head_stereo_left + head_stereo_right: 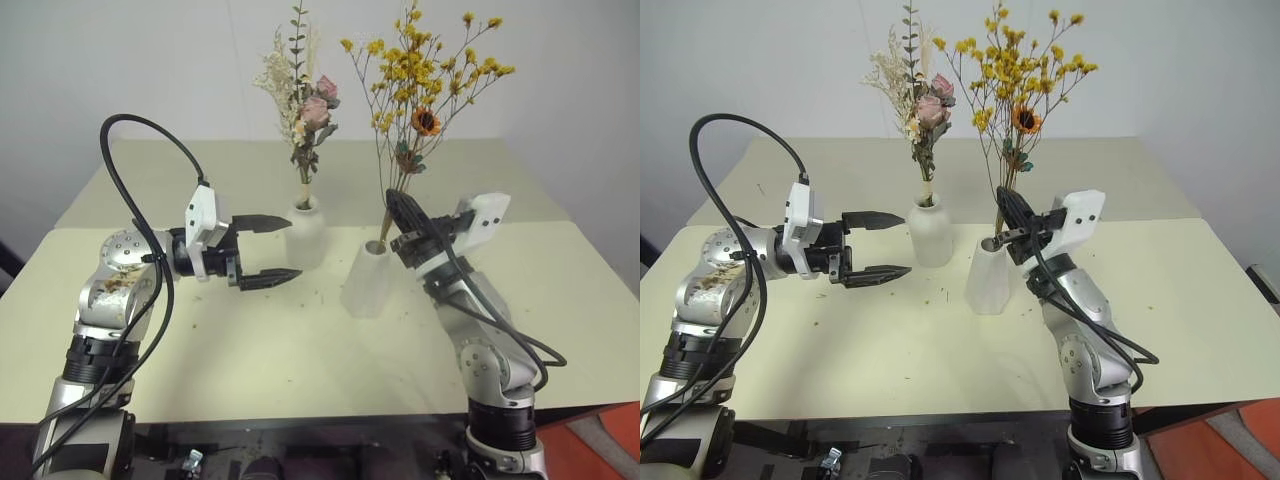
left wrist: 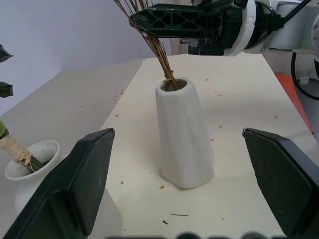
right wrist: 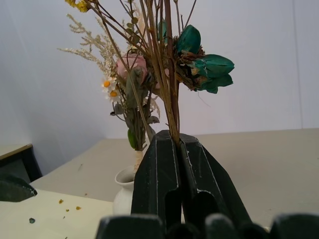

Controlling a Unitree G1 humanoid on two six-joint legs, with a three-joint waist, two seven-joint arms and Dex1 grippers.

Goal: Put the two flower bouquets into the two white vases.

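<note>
Currently the right gripper (image 1: 404, 226) was clamped on the yellow bouquet (image 1: 425, 75) stems, tips inside the cone vase (image 1: 367, 277) mouth. Rose bouquet (image 1: 303, 105) sat in the bottle vase (image 1: 306, 232). Left gripper (image 1: 272, 250) hung spread wide, empty, beside both vases; table (image 1: 300, 350) edges well apart.

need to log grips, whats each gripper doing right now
left gripper: open, holding nothing.
right gripper: shut on the yellow bouquet stems, above the cone vase.
</note>
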